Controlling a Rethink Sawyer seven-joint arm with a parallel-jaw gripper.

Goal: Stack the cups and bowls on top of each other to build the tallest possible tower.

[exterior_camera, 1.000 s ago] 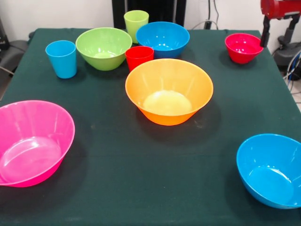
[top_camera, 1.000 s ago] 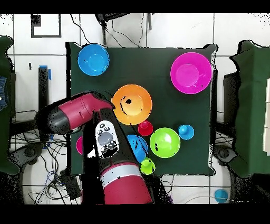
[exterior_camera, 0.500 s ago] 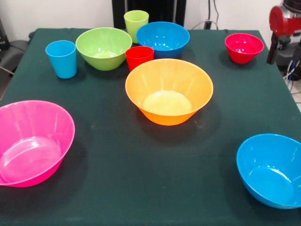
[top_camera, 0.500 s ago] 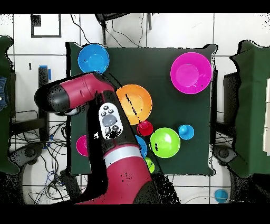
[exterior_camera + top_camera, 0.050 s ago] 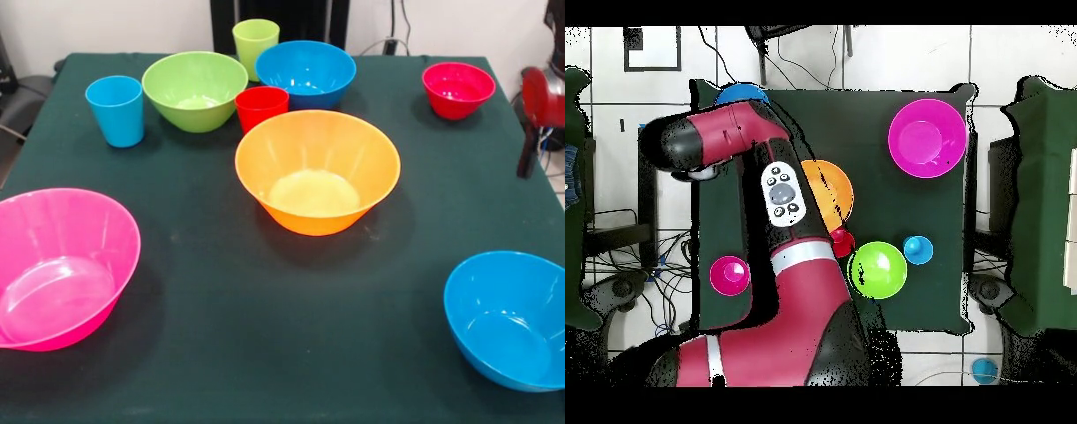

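Bowls and cups all stand apart on the table [image 5: 265, 291]; no tower exists yet. Over the last second the arm [image 5: 715, 145] has swung outward toward the near blue bowl [image 5: 508, 318], likely the first pick. Gripper is wide open.

Arm [image 5: 765, 300]: glossy red shell, black joints, a pale grey band. White oval button panel [image 5: 784, 195], dark round buttons on it.
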